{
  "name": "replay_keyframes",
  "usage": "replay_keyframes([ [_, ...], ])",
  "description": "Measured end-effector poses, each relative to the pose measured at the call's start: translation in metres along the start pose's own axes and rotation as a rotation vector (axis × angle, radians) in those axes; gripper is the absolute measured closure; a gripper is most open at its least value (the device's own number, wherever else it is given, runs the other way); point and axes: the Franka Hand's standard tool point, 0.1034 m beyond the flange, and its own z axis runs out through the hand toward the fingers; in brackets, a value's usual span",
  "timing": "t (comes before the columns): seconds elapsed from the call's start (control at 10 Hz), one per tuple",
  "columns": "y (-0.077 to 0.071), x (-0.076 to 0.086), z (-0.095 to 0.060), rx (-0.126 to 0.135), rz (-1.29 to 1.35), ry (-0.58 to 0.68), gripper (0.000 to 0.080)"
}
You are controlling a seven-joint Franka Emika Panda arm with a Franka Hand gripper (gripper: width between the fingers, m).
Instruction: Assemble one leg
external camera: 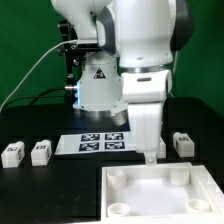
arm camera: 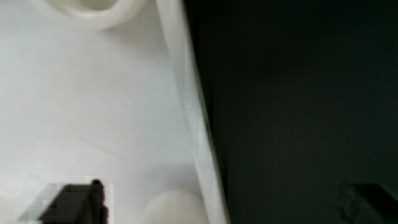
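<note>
Hovering spread and empty near the table's middle, our two-finger gripper (external camera: 150, 157) may strike the white square tray-like top (external camera: 150, 195) on its rim.

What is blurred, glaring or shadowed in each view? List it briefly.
Exterior view: fairly sharp, bright light washing out the white arm. Wrist view: soft throughout; the tray glares nearly featureless, its socket smeared, the claw dark and fuzzy.

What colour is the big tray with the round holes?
White all over. The tray shows best in the exterior view.
</note>
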Motion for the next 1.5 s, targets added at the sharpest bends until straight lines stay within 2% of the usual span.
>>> replay_keyframes([
  [0.2, -0.020, 0.024, -0.003, 0.002, 0.273, 0.010, 0.0151],
  [0.3, -0.027, 0.042, -0.007, 0.000, 0.409, 0.019, 0.0151],
  [0.4, -0.022, 0.062, -0.025, 0.016, 0.639, 0.013, 0.0151],
  [0.5, 0.002, 0.100, -0.054, -0.005, 0.784, 0.054, 0.0151],
  [0.6, 0.003, 0.100, -0.047, -0.017, 0.812, 0.092, 0.0151],
  [0.7, -0.010, 0.088, -0.037, 0.014, 0.964, 0.065, 0.0151],
  [0.8, -0.009, 0.091, -0.039, 0.019, 1.070, 0.074, 0.0151],
  [0.9, -0.012, 0.092, -0.035, 0.037, 1.215, 0.080, 0.0151],
  [1.0, -0.021, 0.086, -0.024, 0.066, 1.409, 0.090, 0.0151],
  [1.1, -0.032, 0.080, -0.014, 0.083, 1.468, 0.069, 0.0151],
  [1.2, -0.043, 0.075, -0.005, 0.088, 1.461, 0.051, 0.0151],
  [1.3, -0.050, 0.075, -0.002, 0.099, 1.445, 0.026, 0.0151],
  [1.4, -0.060, 0.081, -0.001, 0.104, 1.412, -0.010, 0.0151],
  [1.5, -0.068, 0.088, -0.004, 0.133, 1.336, -0.094, 0.0151],
])
